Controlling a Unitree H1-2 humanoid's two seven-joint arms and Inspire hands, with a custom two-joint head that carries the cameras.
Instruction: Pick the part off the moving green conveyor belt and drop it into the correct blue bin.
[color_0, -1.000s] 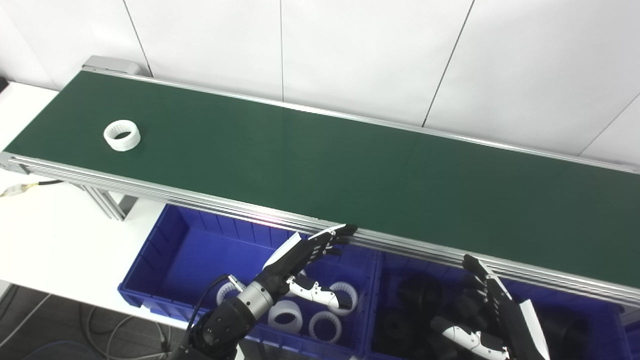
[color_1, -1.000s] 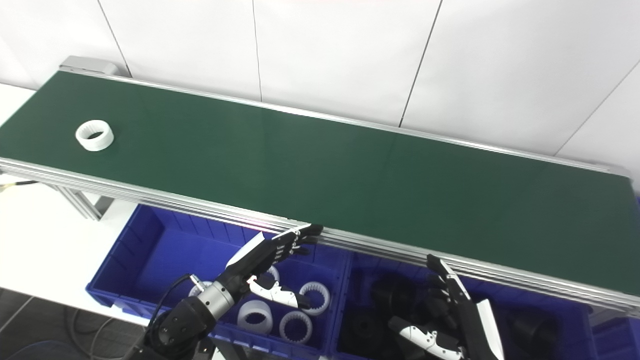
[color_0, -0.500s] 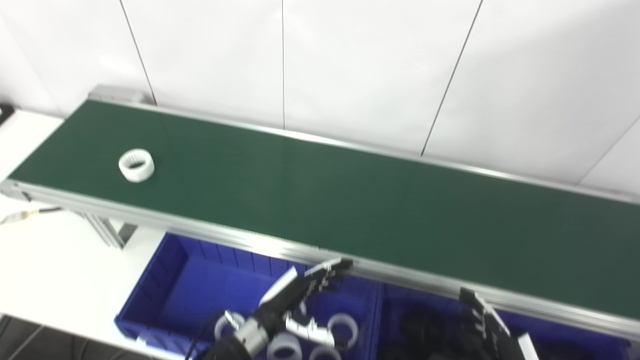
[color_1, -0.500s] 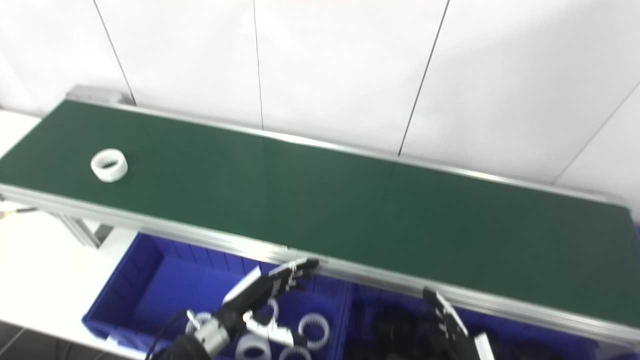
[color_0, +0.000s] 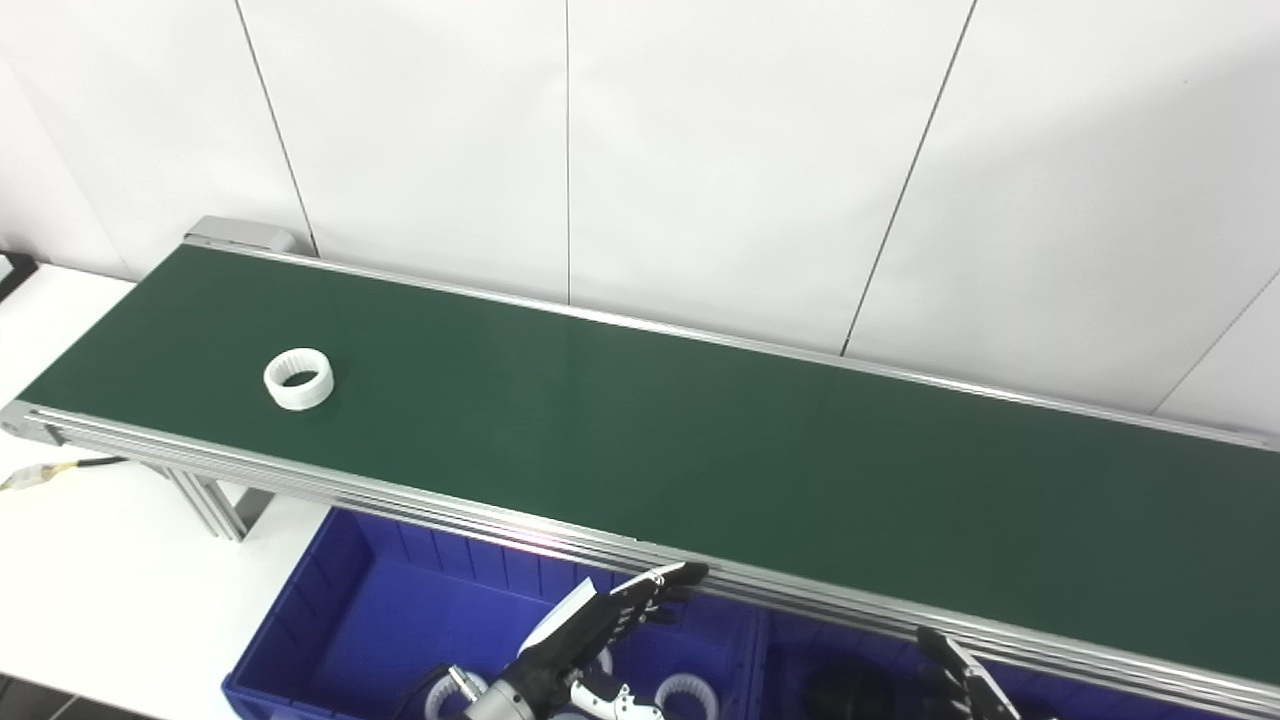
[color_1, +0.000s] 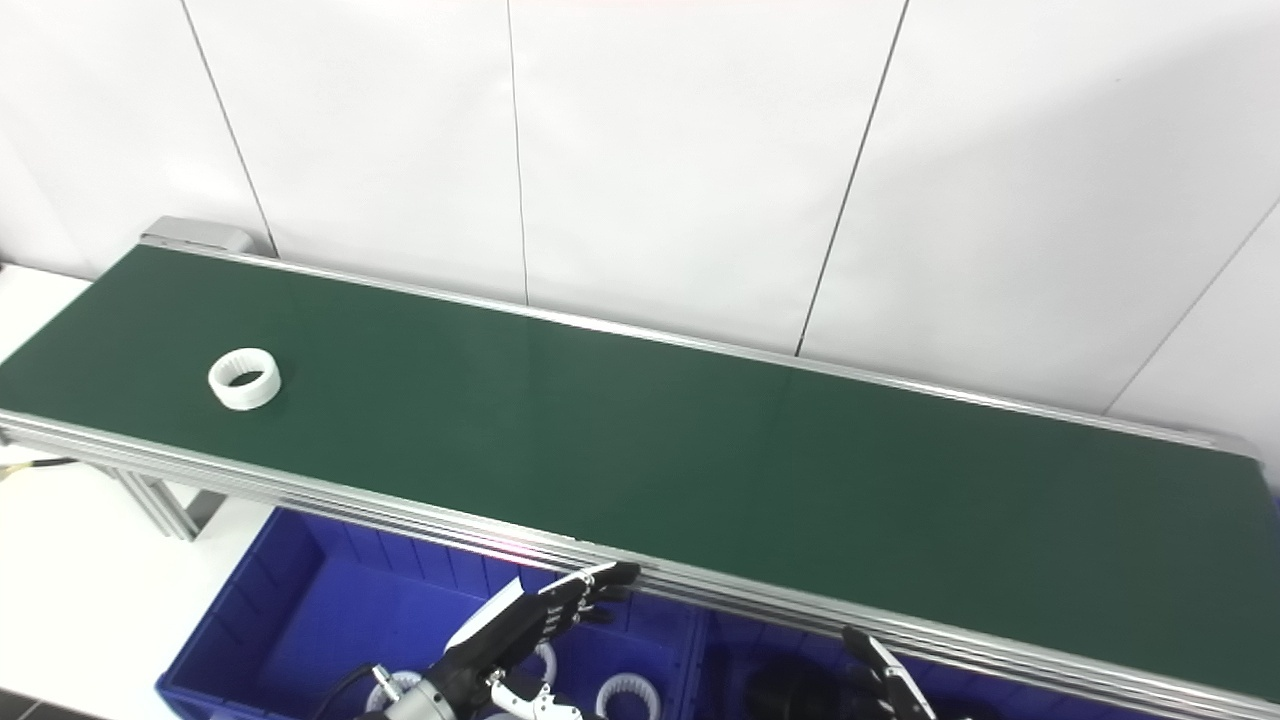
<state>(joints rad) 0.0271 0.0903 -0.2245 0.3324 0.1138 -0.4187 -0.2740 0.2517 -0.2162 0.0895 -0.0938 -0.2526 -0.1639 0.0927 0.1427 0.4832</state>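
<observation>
We are waiting with our left robot hand (color_0: 600, 630) open and empty just below the conveyor belt (color_0: 700, 450), whose far left end carries the white ring (color_0: 298, 378), so next we must reach out to meet it.

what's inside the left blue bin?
White rings on the floor of the left bin, partly hidden by the open left hand hovering above. The bin's near part is cut off by the frame, so the full count cannot be told.
</observation>
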